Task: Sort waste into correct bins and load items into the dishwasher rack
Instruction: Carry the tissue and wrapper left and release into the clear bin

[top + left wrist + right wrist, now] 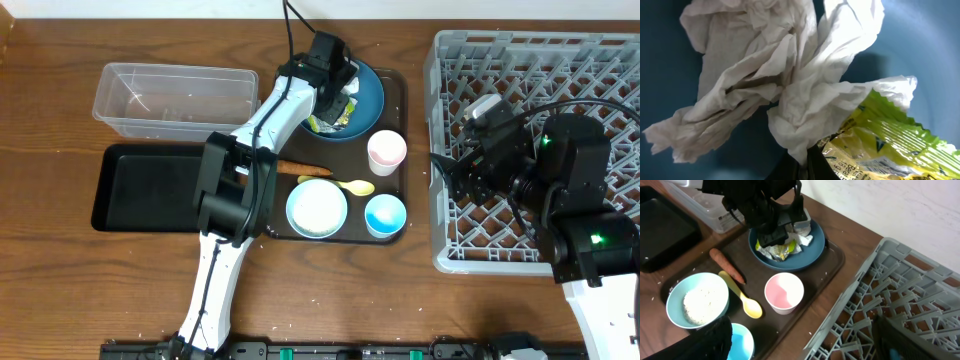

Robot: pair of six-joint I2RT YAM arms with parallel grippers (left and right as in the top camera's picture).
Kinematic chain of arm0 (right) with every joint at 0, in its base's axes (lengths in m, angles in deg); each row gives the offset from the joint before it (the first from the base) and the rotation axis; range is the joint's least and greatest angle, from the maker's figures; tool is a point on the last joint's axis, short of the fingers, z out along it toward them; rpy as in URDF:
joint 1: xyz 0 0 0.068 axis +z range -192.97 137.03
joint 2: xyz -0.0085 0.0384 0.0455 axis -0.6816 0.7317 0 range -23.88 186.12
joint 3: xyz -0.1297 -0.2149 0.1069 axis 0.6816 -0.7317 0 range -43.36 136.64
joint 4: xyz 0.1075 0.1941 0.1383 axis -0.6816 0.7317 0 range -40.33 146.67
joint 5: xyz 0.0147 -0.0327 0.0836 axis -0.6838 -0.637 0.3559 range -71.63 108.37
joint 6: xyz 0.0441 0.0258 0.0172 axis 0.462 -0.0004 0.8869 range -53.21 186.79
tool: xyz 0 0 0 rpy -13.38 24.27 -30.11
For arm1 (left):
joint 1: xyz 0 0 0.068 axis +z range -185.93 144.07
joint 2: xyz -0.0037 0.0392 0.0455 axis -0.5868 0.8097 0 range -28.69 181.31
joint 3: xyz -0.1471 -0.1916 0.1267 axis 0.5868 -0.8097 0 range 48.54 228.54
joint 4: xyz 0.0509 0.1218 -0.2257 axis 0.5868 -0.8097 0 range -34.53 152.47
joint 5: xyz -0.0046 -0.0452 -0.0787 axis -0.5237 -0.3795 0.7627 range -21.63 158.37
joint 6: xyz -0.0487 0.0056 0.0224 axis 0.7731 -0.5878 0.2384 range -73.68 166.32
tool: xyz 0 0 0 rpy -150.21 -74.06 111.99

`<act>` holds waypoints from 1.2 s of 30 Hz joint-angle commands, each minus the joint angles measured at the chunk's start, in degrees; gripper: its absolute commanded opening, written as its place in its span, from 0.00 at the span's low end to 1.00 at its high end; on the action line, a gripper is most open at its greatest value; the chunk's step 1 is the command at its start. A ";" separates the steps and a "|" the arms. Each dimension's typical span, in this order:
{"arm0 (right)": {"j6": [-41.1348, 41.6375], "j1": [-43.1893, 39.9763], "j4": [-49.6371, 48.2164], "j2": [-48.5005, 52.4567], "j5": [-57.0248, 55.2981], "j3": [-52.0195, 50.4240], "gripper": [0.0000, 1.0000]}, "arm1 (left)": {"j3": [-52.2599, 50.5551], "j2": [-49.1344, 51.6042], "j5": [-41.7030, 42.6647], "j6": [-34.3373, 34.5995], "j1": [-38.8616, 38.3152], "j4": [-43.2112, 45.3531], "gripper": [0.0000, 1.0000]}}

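Note:
My left gripper (802,167) is low over the dark-blue plate (372,95) and shut on a crumpled white tissue (790,75). The yellow-green wrapper (880,140) lies beside it on the plate. The carrot (300,167), pale yellow spoon (352,186), light-blue bowl (317,208) with rice, light-blue cup (386,215) and pinkish cup (387,151) sit on the brown tray (400,90). My right gripper (807,340) is open and empty, above the left edge of the grey rack (540,80).
The clear tub (175,98) stands at the back left, with the black tray (145,188) in front of it; both look empty. A few rice grains lie loose on the brown tray and the table. The rack fills the right side.

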 commanded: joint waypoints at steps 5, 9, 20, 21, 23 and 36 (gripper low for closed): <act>-0.26 -0.74 -0.13 0.20 0.15 1.40 0.85 | 1.53 -10.86 -0.46 8.20 0.59 0.02 0.06; -0.26 -0.74 -0.13 0.20 0.15 1.40 0.85 | 1.53 -15.13 -0.46 8.57 0.63 -1.11 0.06; -0.26 -0.74 -0.74 0.20 0.15 1.40 0.83 | 1.53 -17.55 -3.43 11.89 1.44 -5.38 0.06; -0.26 -0.74 -0.74 0.20 0.15 1.40 0.83 | 1.53 -17.77 -6.16 15.06 2.21 -5.57 0.06; -0.26 -0.74 -0.83 0.20 0.15 1.40 0.82 | 1.53 -18.21 -9.88 20.85 4.42 -6.08 0.06; -0.26 -0.74 -1.16 0.22 0.17 1.40 0.82 | -3.91 -18.40 -11.85 56.13 25.11 -8.15 0.06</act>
